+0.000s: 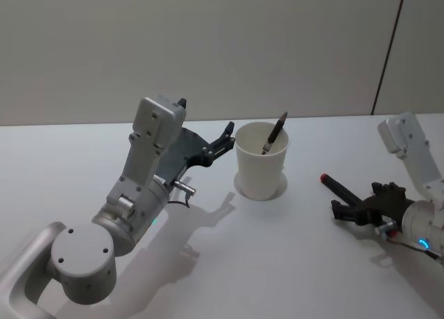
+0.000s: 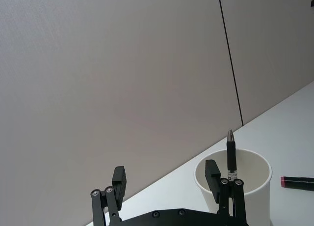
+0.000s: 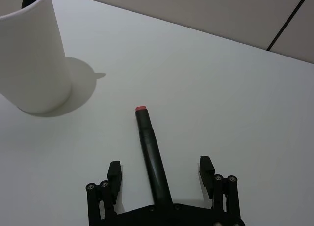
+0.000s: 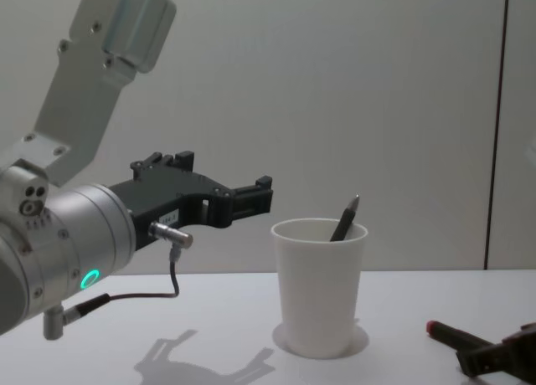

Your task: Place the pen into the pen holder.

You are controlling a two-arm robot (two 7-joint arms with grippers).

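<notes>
The left arm is raised above the table point(image 1: 277, 270), its forearm angled up and forward. The left gripper point(image 1: 225, 139) hovers level with the rim of the pen holder point(image 1: 261, 168), just beside it on the robot's left. In the left wrist view the left gripper point(image 2: 165, 177) has its two fingers spread wide and holds nothing. From the chest view the gripper point(image 4: 261, 197) reaches out horizontally, stopping short of the cup point(image 4: 318, 293) without touching it.

The right arm comes in low from the right. The right gripper point(image 1: 355, 200) sits close to the table surface, well to the right of the holder. In the right wrist view its fingers point(image 3: 114, 171) stand wide apart on either side of a black pen with a red end point(image 3: 149, 142), which lies flat on the table between them. Neither finger touches it.

There is one pen holder, a white paper cup standing upright on the table. There are two pens. One dark pen point(image 1: 276, 132) stands tilted inside the holder, its tip poking above the rim point(image 4: 346, 219). The other, the black pen with a red end point(image 1: 335, 184), lies on the table with its red end pointing towards the holder point(image 3: 34, 59).
</notes>
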